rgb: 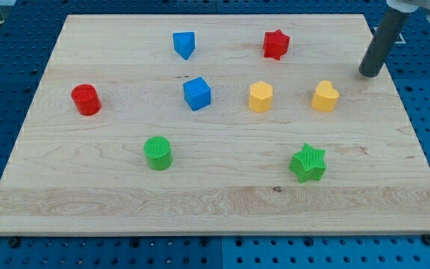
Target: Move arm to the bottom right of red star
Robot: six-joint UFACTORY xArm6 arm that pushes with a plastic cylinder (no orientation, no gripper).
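red star (275, 44): no long axis | my tip (369, 74): lower right, apart

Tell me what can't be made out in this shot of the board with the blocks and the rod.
1. Camera view: the rod's upper part and the arm are cut off by the view's top edge; only the lower rod and my tip show, to the right of the red star.
2. The board's bottom corners are cut off at the frame's edges.
3. The exact shape of the right yellow block is too small to tell.
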